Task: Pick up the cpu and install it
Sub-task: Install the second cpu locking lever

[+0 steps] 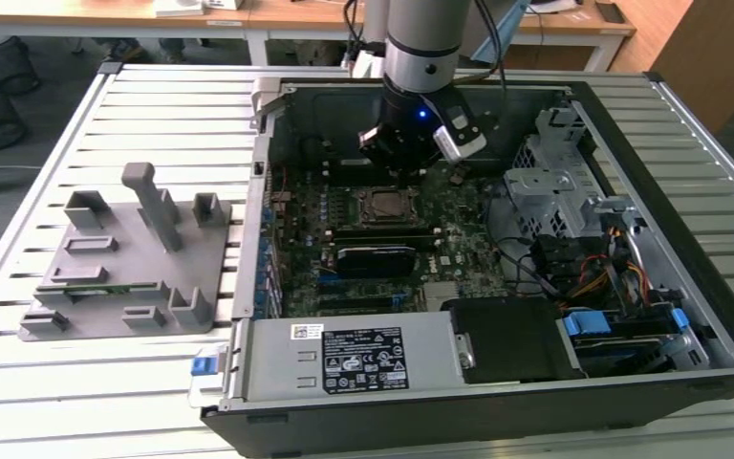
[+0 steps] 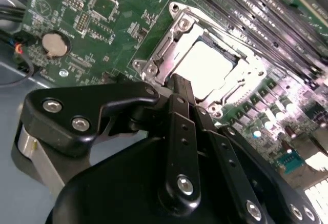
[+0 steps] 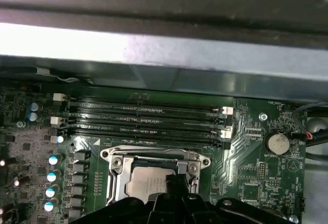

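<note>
The cpu (image 2: 205, 65), a silvery square chip, lies flat inside the metal socket frame (image 2: 154, 66) on the green motherboard. It also appears in the first wrist view as cpu (image 3: 146, 185) and in the exterior view as cpu (image 1: 384, 203). My gripper (image 2: 179, 83) hovers just above the socket's edge, its black fingers drawn together with nothing between them. In the exterior view the gripper (image 1: 405, 172) hangs inside the open computer case, slightly behind the socket. The gripper tip (image 3: 177, 179) overlaps the chip's edge.
Empty black memory slots (image 3: 143, 119) run beside the socket, and a coin cell (image 3: 278, 143) sits nearby. A grey fixture (image 1: 125, 268) holding a green memory stick (image 1: 87, 287) stands at the exterior view's left. The power supply (image 1: 341, 354) and drive cage (image 1: 558, 182) crowd the case.
</note>
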Tool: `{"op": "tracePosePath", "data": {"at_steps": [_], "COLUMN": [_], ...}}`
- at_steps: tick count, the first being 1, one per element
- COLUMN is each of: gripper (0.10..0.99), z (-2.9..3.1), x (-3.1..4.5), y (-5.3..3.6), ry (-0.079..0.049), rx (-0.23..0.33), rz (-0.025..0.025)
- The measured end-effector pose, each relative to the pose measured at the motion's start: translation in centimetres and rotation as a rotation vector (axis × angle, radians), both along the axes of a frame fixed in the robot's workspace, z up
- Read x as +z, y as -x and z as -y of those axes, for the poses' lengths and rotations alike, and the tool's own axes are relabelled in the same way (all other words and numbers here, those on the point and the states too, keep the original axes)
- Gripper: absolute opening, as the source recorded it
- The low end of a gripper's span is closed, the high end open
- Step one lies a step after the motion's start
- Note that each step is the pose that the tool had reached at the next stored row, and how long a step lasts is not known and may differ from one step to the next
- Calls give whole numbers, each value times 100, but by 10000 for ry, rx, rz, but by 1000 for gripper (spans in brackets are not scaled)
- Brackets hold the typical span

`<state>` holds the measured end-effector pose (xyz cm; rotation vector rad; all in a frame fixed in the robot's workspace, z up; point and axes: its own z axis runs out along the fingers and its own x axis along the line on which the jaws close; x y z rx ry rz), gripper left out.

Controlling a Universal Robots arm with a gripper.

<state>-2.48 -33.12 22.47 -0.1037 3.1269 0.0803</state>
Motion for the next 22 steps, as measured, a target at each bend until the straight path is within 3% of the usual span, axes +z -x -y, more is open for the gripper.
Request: {"op": "tracePosePath", "data": {"at_steps": [4,8,12,15,18,22], "gripper": [106,106,106,106,106,106], "z": [0,0,10,66,160,225], "x": [52,179,193,192,190,186], "y": [-2,-2,-3,-2,-2,-3], "ry": [-3,-2,9,13,12,12], "rx": [0,0,1,0,0,0], "rz": [1,0,0,0,0,0]}}
